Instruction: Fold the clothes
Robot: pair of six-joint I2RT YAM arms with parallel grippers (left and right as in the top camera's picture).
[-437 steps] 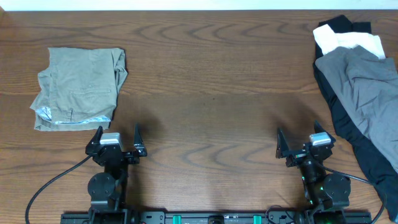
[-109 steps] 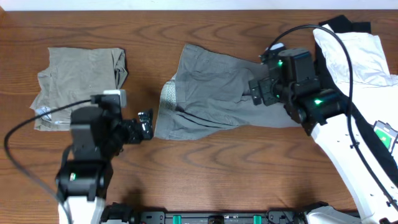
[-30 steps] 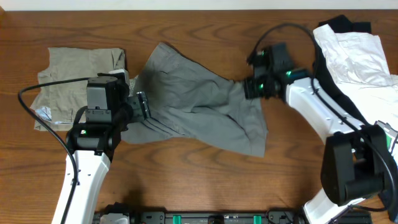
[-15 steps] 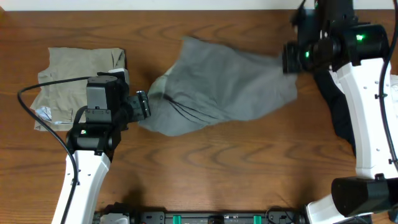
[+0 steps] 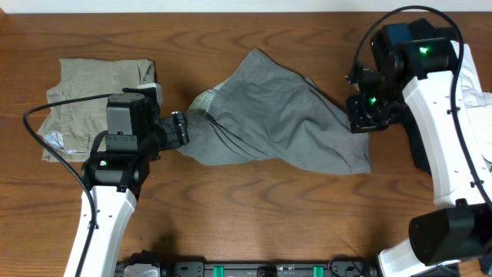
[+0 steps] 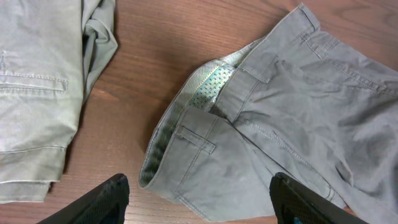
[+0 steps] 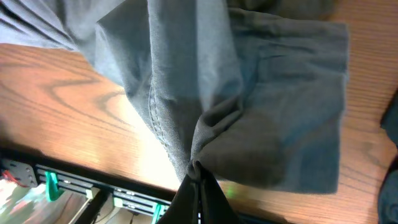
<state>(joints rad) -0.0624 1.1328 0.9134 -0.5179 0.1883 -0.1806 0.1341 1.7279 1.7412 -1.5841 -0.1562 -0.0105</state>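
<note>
Your right gripper (image 7: 198, 171) pinched the grey shorts (image 5: 269, 115) by a leg to spread them; your left gripper (image 6: 199, 190) hung released near the waistband (image 6: 205, 87).

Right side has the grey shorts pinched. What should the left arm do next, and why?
Probably lower the open left jaws onto the waistband and close. The right jaws pinch the far end of the grey shorts, while the waistband lies unheld just ahead.
</note>
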